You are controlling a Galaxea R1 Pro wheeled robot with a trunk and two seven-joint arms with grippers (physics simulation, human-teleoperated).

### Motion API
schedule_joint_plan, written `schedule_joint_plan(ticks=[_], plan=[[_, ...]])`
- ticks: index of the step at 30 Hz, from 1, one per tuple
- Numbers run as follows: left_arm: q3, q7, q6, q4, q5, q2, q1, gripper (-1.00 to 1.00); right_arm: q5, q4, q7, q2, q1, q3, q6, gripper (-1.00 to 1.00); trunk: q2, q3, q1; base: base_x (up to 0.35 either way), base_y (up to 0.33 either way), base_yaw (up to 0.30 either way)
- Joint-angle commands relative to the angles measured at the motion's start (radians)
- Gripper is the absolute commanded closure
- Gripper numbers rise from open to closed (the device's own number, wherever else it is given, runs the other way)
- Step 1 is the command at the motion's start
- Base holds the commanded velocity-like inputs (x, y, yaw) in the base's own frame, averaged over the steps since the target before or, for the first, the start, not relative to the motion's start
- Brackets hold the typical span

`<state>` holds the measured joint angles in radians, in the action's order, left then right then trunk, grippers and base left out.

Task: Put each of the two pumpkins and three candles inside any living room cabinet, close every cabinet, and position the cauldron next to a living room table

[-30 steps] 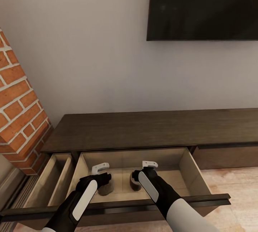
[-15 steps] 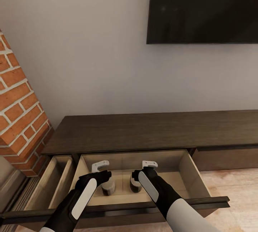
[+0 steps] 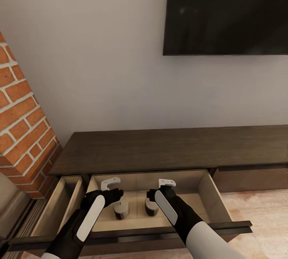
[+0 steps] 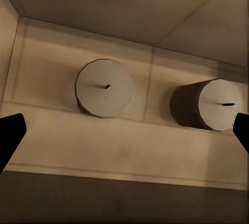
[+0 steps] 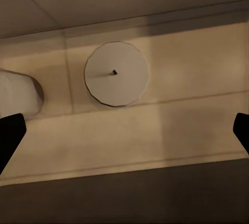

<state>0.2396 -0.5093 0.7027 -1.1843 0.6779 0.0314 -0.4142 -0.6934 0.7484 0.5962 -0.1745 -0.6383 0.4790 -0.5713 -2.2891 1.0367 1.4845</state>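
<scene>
Two candles stand upright on the pale floor of my open cabinet (image 3: 160,147) drawer (image 3: 206,189), low in the centre of the head frame, side by side but apart: the left candle (image 3: 121,209) beneath my left gripper (image 3: 110,183) and the right candle (image 3: 151,207) beneath my right gripper (image 3: 166,183). I hold both grippers just above the drawer with fingers spread wide and nothing between them; in each wrist view only the dark fingertips (image 4: 10,133) show at the frame edges, well clear of the wax. My left wrist camera looks almost straight down on the left candle (image 4: 105,87), centre-left of that frame, with the right candle (image 4: 205,105) at centre-right; my right wrist camera has the right candle (image 5: 116,73) just above centre. Each is a short grey cylinder, its long axis vertical and its wick (image 5: 114,71) pointing up at the camera. Standing on their flat bases, I judge, they should not roll when the drawer is pushed home. A narrower compartment (image 3: 60,207) at lower left is part of the same open drawer, so closing remains. No pumpkin or cauldron is visible here.
</scene>
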Motion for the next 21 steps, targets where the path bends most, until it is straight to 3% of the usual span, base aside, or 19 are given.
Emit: schedule_joint_plan(ticks=[1, 21], plan=[[-0.002, 0.0, 0.002, -0.001, 0.0, 0.001, 0.0, -1.0, 0.0, 0.0, -0.001, 0.0, 0.0, 0.0, 0.001, -1.0, 0.007, -0.003, -0.004, -0.01, 0.0, 0.0], [-0.005, 0.0, 0.004, -0.007, 0.0, 0.001, 0.0, -1.0, -0.001, 0.0, -0.003, 0.0, 0.0, 0.0, 0.002, -1.0, 0.147, -0.066, -0.081, -0.15, 0.016, 0.0]])
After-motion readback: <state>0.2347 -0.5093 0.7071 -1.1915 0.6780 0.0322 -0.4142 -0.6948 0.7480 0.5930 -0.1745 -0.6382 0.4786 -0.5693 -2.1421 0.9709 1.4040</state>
